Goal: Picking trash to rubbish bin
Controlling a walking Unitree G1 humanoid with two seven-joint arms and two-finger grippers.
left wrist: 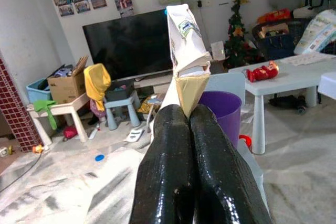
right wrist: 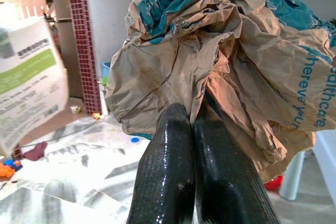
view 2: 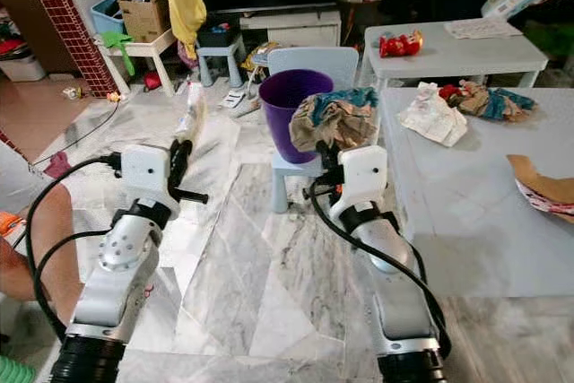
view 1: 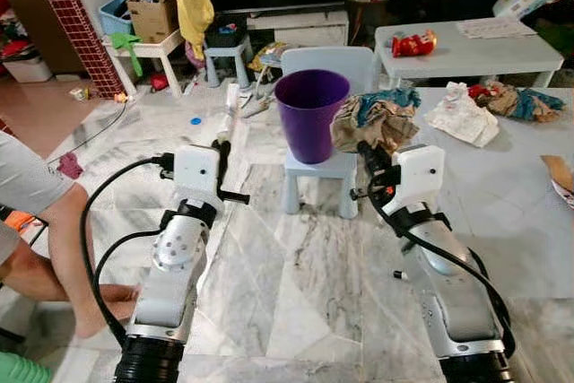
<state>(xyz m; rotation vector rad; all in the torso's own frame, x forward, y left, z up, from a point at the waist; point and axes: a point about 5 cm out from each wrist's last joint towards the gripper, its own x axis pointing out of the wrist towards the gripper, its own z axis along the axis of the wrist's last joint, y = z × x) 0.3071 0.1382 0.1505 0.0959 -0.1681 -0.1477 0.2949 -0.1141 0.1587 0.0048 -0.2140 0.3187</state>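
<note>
Centre frame, a plain purple bin (view 1: pixel 310 114) on a pale blue stool (view 1: pixel 320 177). Just right of it, crumpled brown paper with teal print (view 1: pixel 377 119), pinched by glossy black fingers (right wrist: pixel 202 182). Left of centre, a white and tan carton with green marks (left wrist: pixel 185 56). Underfoot, grey-veined white marble floor (view 1: pixel 296 284). Upper left, a red-tiled pillar (view 1: pixel 67 11) and yellow cloth (view 1: pixel 194 8). Upper right, a red wrapper (view 1: pixel 413 44) on a white table (view 1: pixel 466 56).
</note>
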